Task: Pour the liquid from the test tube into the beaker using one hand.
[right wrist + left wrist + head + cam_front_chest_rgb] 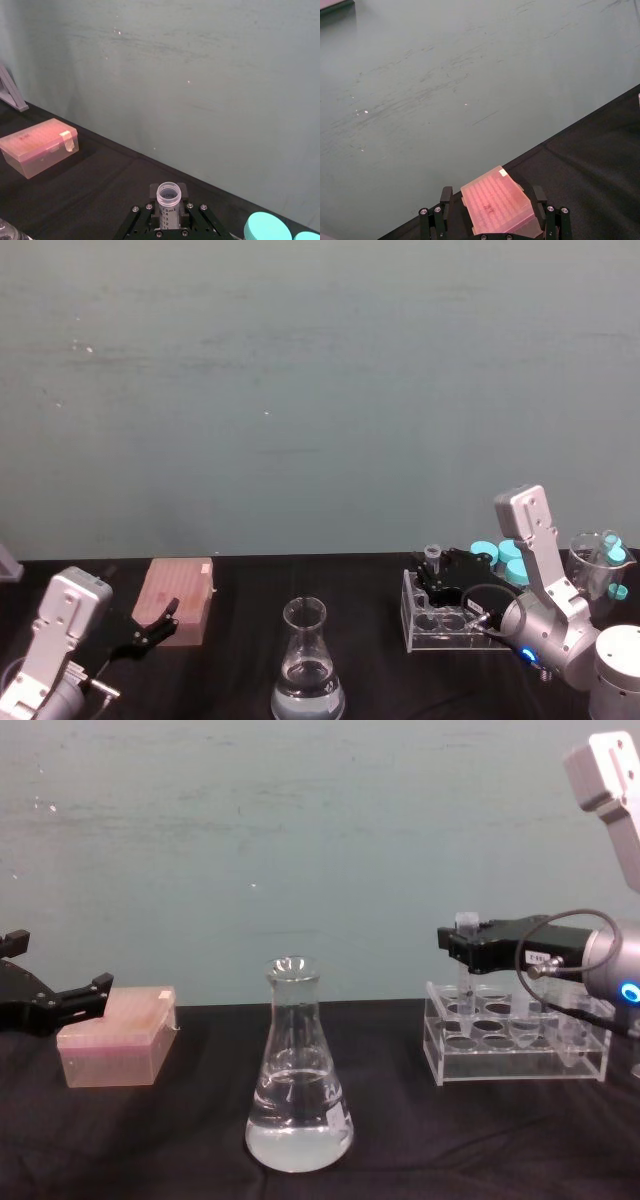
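The test tube (466, 932) stands upright over the near-left corner of the clear rack (520, 1060), and my right gripper (465, 948) is shut on it just below its open rim. Its lower end reaches down to the rack's top; I cannot tell whether it is free of the hole. In the right wrist view the test tube (168, 201) sits between the fingers (151, 192), rim open; liquid inside is too small to make out. The beaker (297, 1090), a conical flask with clear liquid in its base, stands mid-table, also in the head view (307, 665). My left gripper (158, 622) hangs open at the left.
A pink tip box (115, 1045) lies at the left, directly beyond my left gripper (492, 200). Blue-capped tubes (500, 555) and a small glass vessel (598, 558) stand behind the rack (440, 628). Bare black tabletop lies between the beaker and the rack.
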